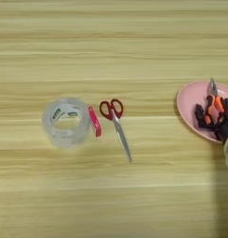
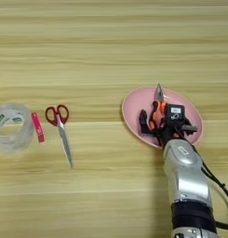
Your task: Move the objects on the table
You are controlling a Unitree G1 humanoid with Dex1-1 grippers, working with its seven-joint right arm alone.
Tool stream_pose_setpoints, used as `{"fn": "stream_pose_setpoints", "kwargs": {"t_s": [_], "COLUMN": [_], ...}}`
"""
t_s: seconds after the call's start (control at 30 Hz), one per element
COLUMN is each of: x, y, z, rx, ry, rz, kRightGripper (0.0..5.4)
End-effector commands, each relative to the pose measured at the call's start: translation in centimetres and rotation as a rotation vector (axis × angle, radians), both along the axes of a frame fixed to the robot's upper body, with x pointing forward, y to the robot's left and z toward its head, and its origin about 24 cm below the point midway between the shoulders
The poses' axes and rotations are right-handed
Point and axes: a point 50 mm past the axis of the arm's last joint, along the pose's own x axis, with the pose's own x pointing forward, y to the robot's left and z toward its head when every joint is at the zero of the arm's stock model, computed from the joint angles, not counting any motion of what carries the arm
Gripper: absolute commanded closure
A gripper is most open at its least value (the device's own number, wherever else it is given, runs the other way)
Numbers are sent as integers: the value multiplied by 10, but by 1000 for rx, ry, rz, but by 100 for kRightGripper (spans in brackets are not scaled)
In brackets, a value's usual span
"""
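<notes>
1. Lying on the pink oval plate (image 2: 136, 104), the orange-and-black pliers (image 2: 155, 114) are running their long axis roughly from the table's far edge toward its near edge, with the grey metal nose pointing toward the far edge and the handles spreading toward the near edge.
2. Reaching in from the near edge on the right, the silver forearm (image 2: 185, 174) is carrying the right gripper (image 2: 173, 128), which is sitting over the plate at the pliers' handles; whether its black fingers are clasping the handles or merely resting beside them cannot be told.
3. Resting toward the right edge of the table (image 1: 110, 195), the plate is showing a smooth pale pink surface with a raised rim.
4. Lying left of centre, the red-handled scissors (image 1: 116, 125) are closed, their red loops facing the far edge and their steel blades pointing toward the near edge, slanting slightly right.
5. Lying just left of the scissors, the small pink-red flat bar (image 1: 95, 122) is running nearly far-to-near, tilted a little, and is sitting just beside the wide clear tape roll (image 1: 65, 122), perhaps touching it.
6. Standing on its flat side nearest the left edge, the tape roll is opening upward, transparent, with a green-and-white label inside its core.
</notes>
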Motion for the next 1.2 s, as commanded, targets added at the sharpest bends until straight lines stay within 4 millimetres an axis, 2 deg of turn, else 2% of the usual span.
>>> {"fn": "stream_pose_setpoints", "kwargs": {"t_s": [0.03,0.17,0.33,0.5,0.73,0.83,1.2], "x": [16,16,16,16,15,15,15], "y": [-4,-3,-3,-4,-5,-5,-5], "z": [30,29,27,27,26,26,29], "rx": [-59,-67,-69,-72,-74,-78,-78], "ry": [-92,-77,-58,-53,-53,-57,-81], "rz": [19,27,29,29,30,30,23], "kRightGripper": [4,4,70,104,184,199,200]}}
